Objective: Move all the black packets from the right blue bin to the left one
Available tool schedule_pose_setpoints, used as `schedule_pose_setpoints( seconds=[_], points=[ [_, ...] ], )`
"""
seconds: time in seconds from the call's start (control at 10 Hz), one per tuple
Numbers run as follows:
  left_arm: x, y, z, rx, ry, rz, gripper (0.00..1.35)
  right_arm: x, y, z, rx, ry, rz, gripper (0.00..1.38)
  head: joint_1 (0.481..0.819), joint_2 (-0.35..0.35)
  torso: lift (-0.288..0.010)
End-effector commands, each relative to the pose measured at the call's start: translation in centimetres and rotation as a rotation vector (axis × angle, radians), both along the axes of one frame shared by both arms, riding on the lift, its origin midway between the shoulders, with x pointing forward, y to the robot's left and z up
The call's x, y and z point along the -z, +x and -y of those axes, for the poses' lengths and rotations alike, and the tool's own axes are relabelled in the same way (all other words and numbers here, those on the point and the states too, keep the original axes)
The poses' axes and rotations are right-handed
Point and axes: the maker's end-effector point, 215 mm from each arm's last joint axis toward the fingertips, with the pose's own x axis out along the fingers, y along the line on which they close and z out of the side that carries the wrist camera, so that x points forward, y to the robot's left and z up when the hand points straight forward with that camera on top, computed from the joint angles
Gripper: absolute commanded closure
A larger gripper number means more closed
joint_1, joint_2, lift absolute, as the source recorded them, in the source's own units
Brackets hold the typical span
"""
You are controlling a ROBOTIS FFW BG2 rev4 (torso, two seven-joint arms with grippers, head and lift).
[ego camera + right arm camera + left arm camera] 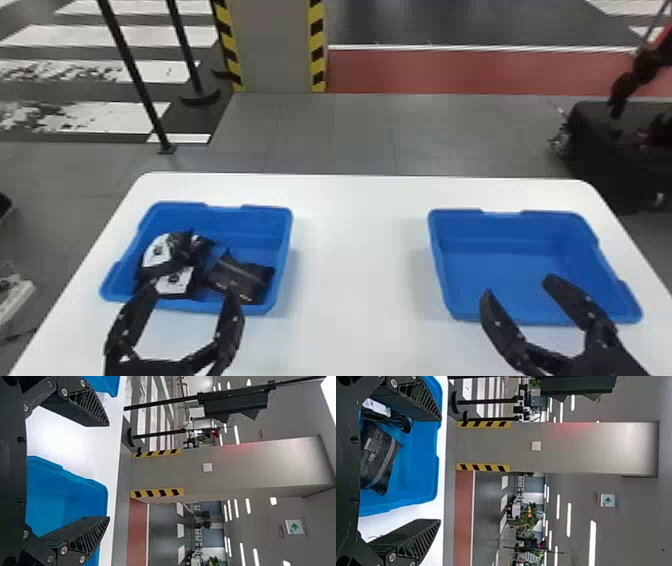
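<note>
Left bin (250, 227) and right bin (500, 270) sit well apart on the table (360, 260). Packets (237, 277) lie in the left bin. Pillar (275, 47) stands behind the table.

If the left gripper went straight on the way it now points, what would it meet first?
Probably nothing on the table; in the head view the near rim of the left blue bin crosses the line of the left gripper. But the gripper is high and points almost level, so it would pass over it.
</note>
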Motion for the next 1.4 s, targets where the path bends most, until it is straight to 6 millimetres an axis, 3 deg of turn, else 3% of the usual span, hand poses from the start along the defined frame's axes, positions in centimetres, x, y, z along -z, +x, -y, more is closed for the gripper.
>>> schedule_pose_setpoints(
  seconds=[0.0,0.8,1.3],
  points=[
    [0.9,-0.2,-0.1,-0.003,0.015,-0.026,0.12,0.8,0.1,0.0,0.003,-0.003,-0.019,0.20,0.695,0.053,-0.110],
    [-1.7,-0.8,-1.0,-0.047,-0.012,0.084,0.12,0.0,0.2,0.6,0.040,-0.014,-0.006,0.20,0.695,0.060,-0.110],
    [-1.7,-1.1,-1.2,-0.057,-0.015,0.089,0.12,-1.3,-0.2,0.8,0.056,-0.020,0.015,0.20,0.695,0.061,-0.110]
  ],
)
